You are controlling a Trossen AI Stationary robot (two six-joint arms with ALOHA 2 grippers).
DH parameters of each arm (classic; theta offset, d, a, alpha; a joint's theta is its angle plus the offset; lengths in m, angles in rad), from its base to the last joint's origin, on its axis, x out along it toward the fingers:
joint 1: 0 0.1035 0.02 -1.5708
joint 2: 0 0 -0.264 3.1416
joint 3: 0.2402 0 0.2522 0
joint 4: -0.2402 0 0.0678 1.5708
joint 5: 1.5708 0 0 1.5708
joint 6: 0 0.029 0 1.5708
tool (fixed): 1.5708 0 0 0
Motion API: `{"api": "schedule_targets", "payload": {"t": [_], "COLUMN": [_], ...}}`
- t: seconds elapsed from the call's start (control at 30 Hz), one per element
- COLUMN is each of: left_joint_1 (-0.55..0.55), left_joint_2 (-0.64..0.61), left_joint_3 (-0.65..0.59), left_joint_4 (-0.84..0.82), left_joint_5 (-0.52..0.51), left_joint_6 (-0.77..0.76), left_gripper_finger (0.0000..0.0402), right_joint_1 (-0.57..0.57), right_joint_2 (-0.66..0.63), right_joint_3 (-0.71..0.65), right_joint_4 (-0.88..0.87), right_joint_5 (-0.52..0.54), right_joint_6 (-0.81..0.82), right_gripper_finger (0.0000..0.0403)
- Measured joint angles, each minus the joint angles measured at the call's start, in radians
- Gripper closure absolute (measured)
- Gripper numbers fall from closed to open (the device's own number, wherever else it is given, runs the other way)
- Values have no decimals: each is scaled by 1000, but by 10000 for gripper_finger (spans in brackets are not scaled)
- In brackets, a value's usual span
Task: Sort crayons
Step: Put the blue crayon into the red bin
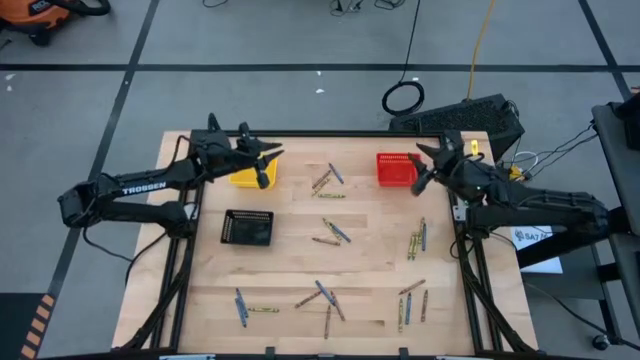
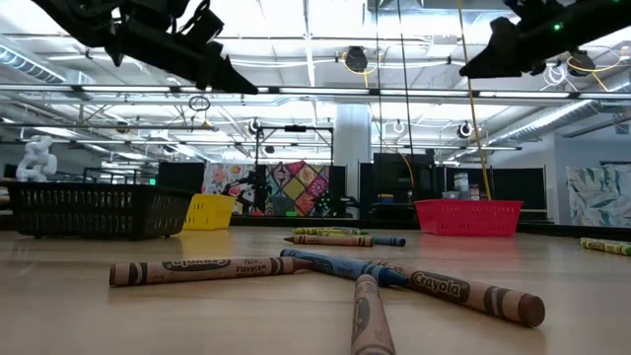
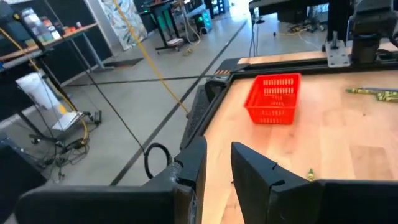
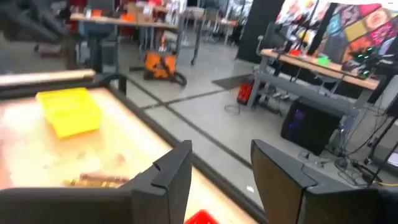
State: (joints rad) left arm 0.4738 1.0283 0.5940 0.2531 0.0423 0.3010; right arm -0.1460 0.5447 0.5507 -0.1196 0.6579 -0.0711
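Several crayons lie flat and scattered on the wooden table (image 1: 290, 265): a cluster at the far middle (image 1: 325, 182), three at the centre (image 1: 335, 232), a group at the right (image 1: 417, 240), more along the near edge (image 1: 325, 295). Some lie close in the low view (image 2: 197, 268). My left gripper (image 1: 268, 165) hangs above the yellow basket (image 1: 245, 180), open with nothing between its fingers (image 3: 217, 152). My right gripper (image 1: 418, 168) hovers beside the red basket (image 1: 396, 170), open and empty (image 4: 221, 152). Both are well above the tabletop.
A black mesh basket (image 1: 247, 228) stands left of centre, in front of the yellow one. The red basket (image 3: 273, 99) sits at the far right, near the table's dark frame. Bare wood lies between the crayon groups. Cables and a dark box lie on the floor beyond the far edge.
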Motion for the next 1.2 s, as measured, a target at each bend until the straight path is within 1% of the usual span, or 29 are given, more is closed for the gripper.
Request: {"api": "schedule_targets", "payload": {"t": [0.23, 0.43, 0.53, 0.67, 0.73, 0.97, 1.07, 1.2], "left_joint_1": [-48, -79, -97, -132, -152, -181, -188, -188], "left_joint_2": [0, 0, 0, 0, 0, 0, 0, 0], "left_joint_3": [0, 1, 10, 49, 64, 75, 75, 75], "left_joint_4": [-16, -41, -121, -289, -333, -334, -334, -335], "left_joint_5": [-38, -42, -45, -105, -133, -129, -129, -125], "left_joint_6": [83, 104, 99, 76, 48, 3, -20, -31], "left_gripper_finger": [322, 322, 322, 322, 322, 322, 322, 322], "right_joint_1": [56, 80, 90, 96, 101, 105, 105, 103], "right_joint_2": [24, 24, 35, 59, 75, 129, 157, 224], "right_joint_3": [102, 115, 115, 115, 115, 114, 114, 114], "right_joint_4": [-25, -54, -82, -88, -88, -92, -78, -49], "right_joint_5": [2, 4, 3, -2, -2, -5, -9, -54], "right_joint_6": [-19, -20, 3, 93, 116, 124, 163, 179], "right_gripper_finger": [254, 254, 254, 254, 254, 254, 254, 254]}}
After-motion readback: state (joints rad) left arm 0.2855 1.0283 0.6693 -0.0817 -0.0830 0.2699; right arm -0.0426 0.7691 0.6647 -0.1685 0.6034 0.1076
